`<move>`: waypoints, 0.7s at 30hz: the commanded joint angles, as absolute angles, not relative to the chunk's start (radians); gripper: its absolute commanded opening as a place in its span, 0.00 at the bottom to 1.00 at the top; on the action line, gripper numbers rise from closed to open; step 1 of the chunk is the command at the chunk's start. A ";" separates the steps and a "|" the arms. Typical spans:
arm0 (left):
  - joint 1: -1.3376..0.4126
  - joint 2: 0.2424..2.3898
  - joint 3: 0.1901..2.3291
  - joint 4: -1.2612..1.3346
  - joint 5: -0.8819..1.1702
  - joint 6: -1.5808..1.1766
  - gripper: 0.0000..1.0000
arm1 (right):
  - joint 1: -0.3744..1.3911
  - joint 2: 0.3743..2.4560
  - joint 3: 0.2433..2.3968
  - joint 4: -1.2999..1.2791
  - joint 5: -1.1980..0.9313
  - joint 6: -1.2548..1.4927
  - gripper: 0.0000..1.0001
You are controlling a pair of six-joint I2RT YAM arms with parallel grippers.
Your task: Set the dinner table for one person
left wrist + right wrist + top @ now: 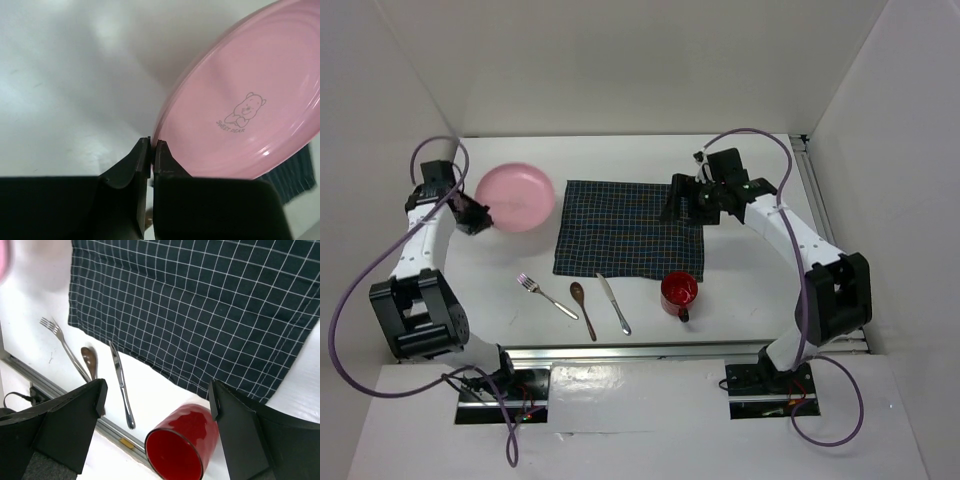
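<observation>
Left pincer (480, 215) pressed together on the near-left rim of the pink plate (515, 197); in the left wrist view we see the two tips (151, 145) closed on the rim edge, with the plate (250, 100) running away to the right. The plate is lifted off the white worktop (510, 265). The worktop itself spreads under everything, from the arm bases to the far wall. The relation that matters is that the dark checked mat (620, 230) lies directly right of the plate, with its left edge just beside the plate's right rim. We judge the carry to be a plain sideways move to the right, away from the left pincer's own side. Right pincer (680, 200) hangs spread and empty over the mat's right part; its wrist view (156, 390) shows the fingers wide apart above the mat's near edge (200, 300). It is the arm nearer the mat, so it may crowd the landing spot. Fork (545, 295), spoon (583, 308) and knife (613, 303) lie in a row on the near side of the mat, long axes running roughly near-to-far with a slant. The red cup (679, 291) stands at the mat's near-right corner.
</observation>
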State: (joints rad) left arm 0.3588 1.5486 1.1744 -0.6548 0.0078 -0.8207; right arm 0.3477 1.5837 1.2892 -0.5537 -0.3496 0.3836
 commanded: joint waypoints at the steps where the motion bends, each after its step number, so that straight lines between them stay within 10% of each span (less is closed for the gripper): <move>1: 0.238 1.431 1.299 -0.564 0.093 -0.726 0.00 | 0.345 1.499 1.305 -0.580 -0.315 0.367 0.95; 10: -0.219 1.764 1.626 -0.677 0.141 -0.615 0.00 | 0.345 1.436 1.269 -0.641 -0.062 0.426 0.94; 21: -0.301 1.982 1.648 -0.664 0.181 -0.563 0.00 | 0.370 1.270 1.088 -0.798 -0.110 0.501 0.91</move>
State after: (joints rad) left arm -0.2974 1.9923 1.6337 -0.6796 0.1623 -0.5983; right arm 0.3527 1.3685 1.1648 -0.7479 -0.0696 0.4648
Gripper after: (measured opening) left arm 0.151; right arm 0.913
